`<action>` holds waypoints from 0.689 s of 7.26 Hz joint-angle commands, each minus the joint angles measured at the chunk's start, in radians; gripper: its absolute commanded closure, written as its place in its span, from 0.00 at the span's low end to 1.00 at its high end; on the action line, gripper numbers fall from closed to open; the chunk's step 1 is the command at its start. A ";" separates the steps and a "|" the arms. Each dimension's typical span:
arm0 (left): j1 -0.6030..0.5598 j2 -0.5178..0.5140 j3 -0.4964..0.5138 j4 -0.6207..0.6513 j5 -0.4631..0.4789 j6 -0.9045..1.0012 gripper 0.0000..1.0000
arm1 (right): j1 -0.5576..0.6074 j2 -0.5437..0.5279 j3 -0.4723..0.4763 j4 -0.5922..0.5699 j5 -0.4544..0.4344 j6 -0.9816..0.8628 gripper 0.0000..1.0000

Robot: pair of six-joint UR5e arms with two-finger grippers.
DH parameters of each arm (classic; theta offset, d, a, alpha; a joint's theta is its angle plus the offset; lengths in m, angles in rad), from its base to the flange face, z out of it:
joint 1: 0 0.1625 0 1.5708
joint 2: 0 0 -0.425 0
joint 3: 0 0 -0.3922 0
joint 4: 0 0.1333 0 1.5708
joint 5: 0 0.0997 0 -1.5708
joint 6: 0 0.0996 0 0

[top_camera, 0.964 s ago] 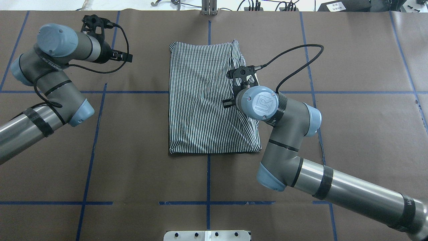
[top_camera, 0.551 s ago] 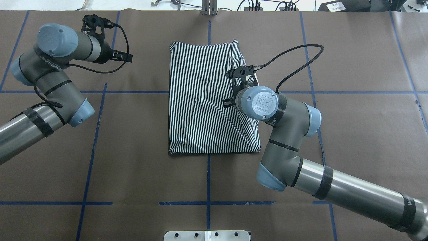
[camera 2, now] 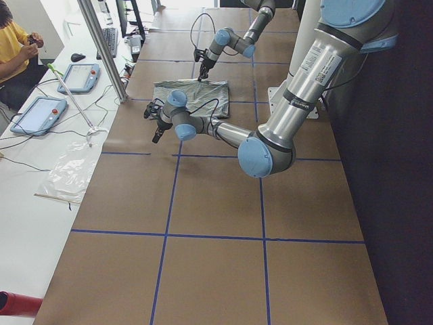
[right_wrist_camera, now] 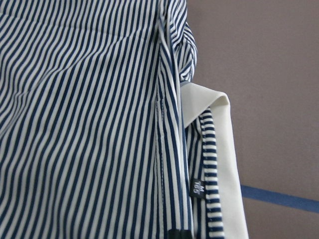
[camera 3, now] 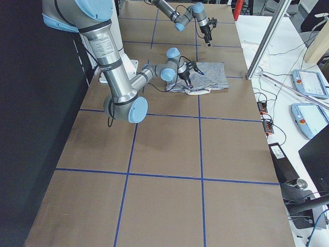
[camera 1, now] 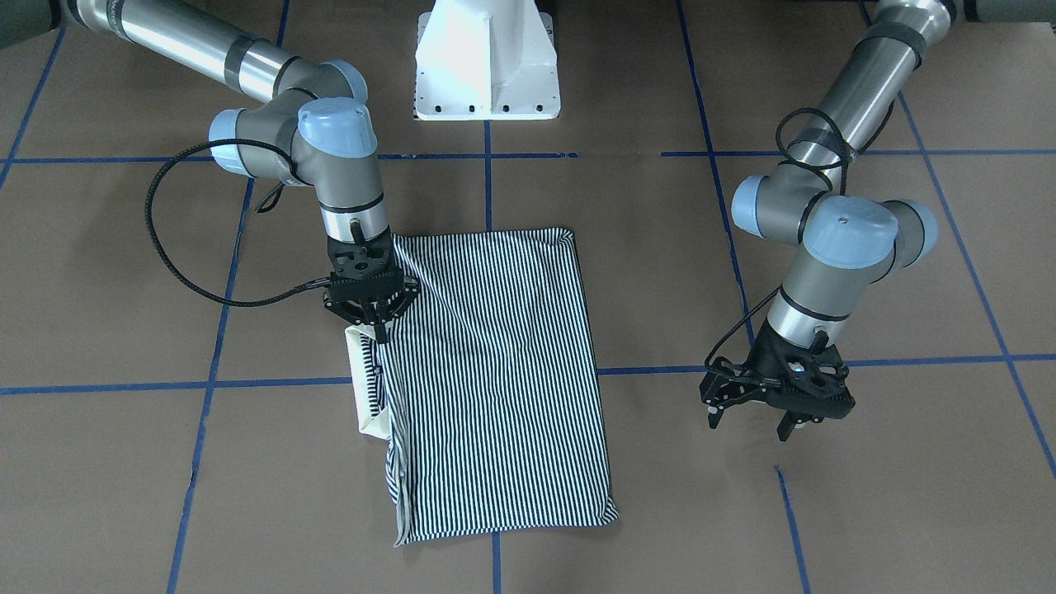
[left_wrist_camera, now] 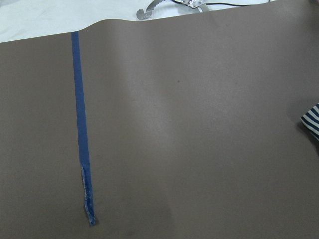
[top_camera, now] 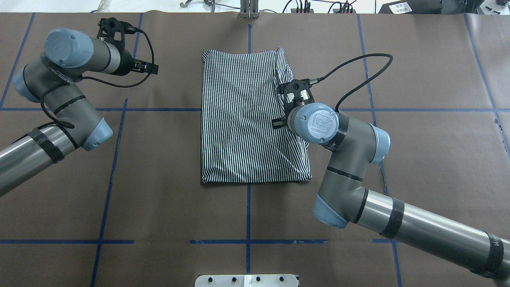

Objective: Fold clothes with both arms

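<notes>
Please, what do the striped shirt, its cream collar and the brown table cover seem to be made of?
The polo shirt looks like soft knitted fabric, probably cotton, matte: it creases and lies limp. The collar seems a similar but stiffer cloth, keeping a flat folded edge. The table cover looks like matte brown paper, with a wavy sheet edge, though this is uncertain.

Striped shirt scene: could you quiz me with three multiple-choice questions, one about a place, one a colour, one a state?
1. Where is the right gripper? A over bare table; B at the shirt's collar edge; C over a bowl.
2. The collar is: A cream; B red; C green.
3. The left gripper is: A shut on a sleeve; B holding a cup; C open.

B: its tip meets the fabric beside the collar. A: a pale band runs along the shirt's edge. C: jaws spread, nothing between them.
</notes>
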 commanded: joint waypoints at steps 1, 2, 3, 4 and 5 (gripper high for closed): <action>0.002 0.000 -0.006 0.000 0.001 -0.002 0.00 | 0.000 -0.027 0.013 -0.001 -0.005 0.001 0.19; 0.004 0.001 -0.011 0.000 0.001 -0.014 0.00 | 0.003 -0.035 0.017 0.002 -0.011 0.001 0.00; 0.004 0.001 -0.027 0.000 -0.001 -0.020 0.00 | 0.026 -0.033 0.027 0.004 0.000 -0.006 0.00; 0.005 0.001 -0.055 0.003 -0.002 -0.038 0.00 | 0.053 -0.038 0.056 0.005 0.035 -0.009 0.00; 0.011 0.001 -0.083 0.009 -0.028 -0.113 0.00 | 0.072 -0.061 0.089 0.037 0.113 0.000 0.00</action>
